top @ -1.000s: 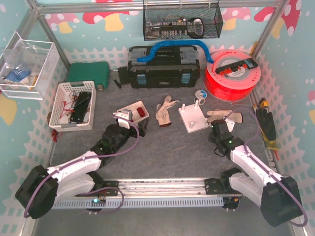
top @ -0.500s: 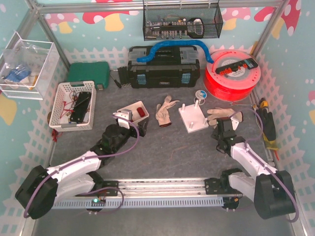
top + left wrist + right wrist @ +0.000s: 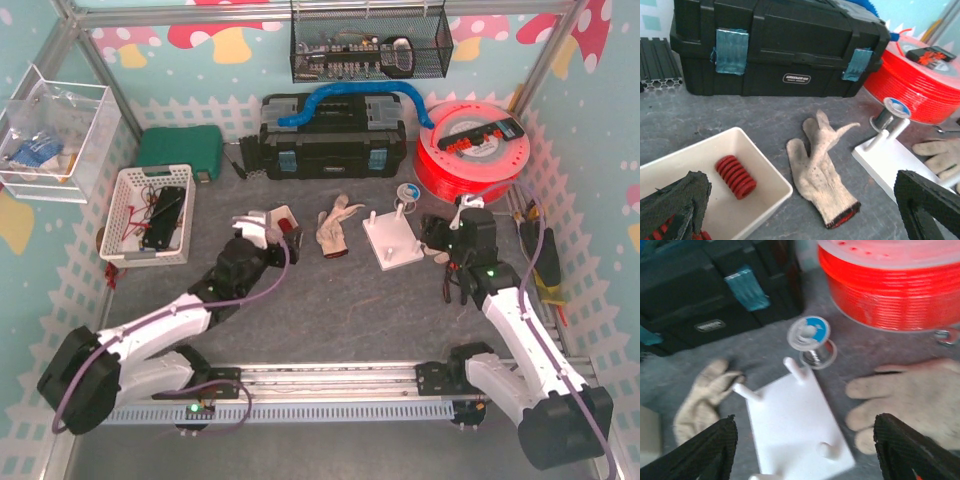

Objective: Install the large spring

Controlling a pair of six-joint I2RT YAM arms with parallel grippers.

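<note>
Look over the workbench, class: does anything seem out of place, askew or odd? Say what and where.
Two work gloves lie loose beside the white peg plate: the left glove and the right glove. The plate sits askew to the table edge. Nothing looks spilled or broken.

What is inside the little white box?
A red spring lies inside the white box. More red peeks out at its near corner, but a black finger of the left pincer covers that part, so I cannot tell what it is.
</note>
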